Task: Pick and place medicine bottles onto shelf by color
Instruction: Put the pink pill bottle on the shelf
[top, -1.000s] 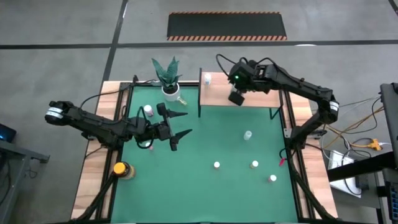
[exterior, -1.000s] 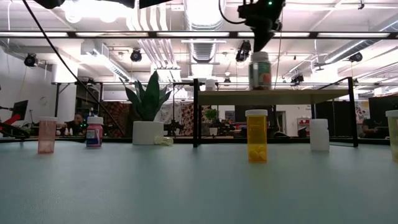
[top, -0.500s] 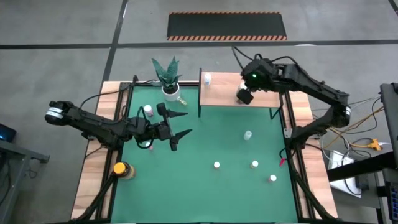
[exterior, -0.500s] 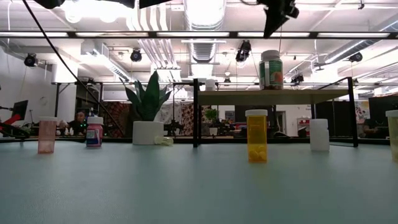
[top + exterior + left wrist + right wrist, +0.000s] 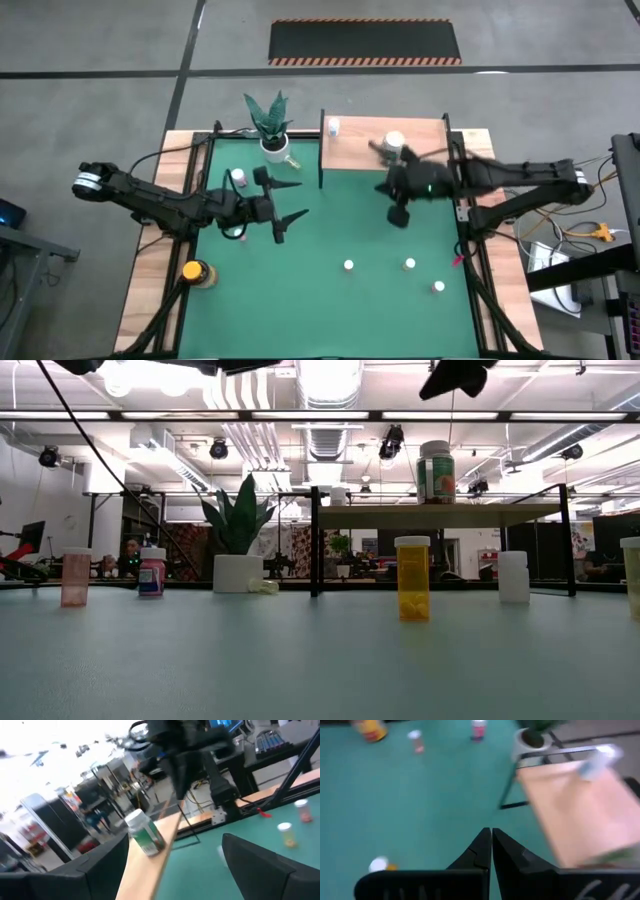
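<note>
Bottles (image 5: 409,264) dot the near desk (image 5: 330,310), light, rigid and slick, I'd say; best pinched round the body below the cap. Mid-desk, left gripper (image 5: 287,200) hangs spread beside pink ones; right gripper (image 5: 491,840), pressed together, hovers empty. Beyond, a green-labelled bottle (image 5: 436,472) stands upright on the shelf (image 5: 350,150).

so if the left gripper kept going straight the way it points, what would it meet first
Likely the right arm: the left gripper is open and points across the table toward the right. Its wrist view shows the shelf and a green-labelled bottle ahead, though depth is unclear.
</note>
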You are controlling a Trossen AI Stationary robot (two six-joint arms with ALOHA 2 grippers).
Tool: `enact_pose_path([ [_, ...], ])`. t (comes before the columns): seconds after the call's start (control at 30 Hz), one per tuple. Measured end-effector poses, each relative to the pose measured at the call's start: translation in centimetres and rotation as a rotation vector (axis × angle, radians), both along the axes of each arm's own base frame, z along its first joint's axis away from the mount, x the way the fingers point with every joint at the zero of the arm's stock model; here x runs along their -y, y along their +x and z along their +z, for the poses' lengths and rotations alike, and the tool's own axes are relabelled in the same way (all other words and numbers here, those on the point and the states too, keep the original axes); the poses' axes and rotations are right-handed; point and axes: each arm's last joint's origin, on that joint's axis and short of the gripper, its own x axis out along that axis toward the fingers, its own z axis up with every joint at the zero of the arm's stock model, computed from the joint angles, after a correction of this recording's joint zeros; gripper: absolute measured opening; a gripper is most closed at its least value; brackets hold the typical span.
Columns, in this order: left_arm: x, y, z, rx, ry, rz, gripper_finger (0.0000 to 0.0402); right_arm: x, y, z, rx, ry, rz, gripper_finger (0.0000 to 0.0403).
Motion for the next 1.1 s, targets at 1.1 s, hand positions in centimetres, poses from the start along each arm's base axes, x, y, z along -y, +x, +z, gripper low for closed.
enact_pose_path([
  [1.1, -10.6, -6.3, -8.6, -0.323, -0.932, 1.260, 0.0280, -5.3, -0.2, -7.5, 0.010, -0.066, 0.280, 0.0008],
])
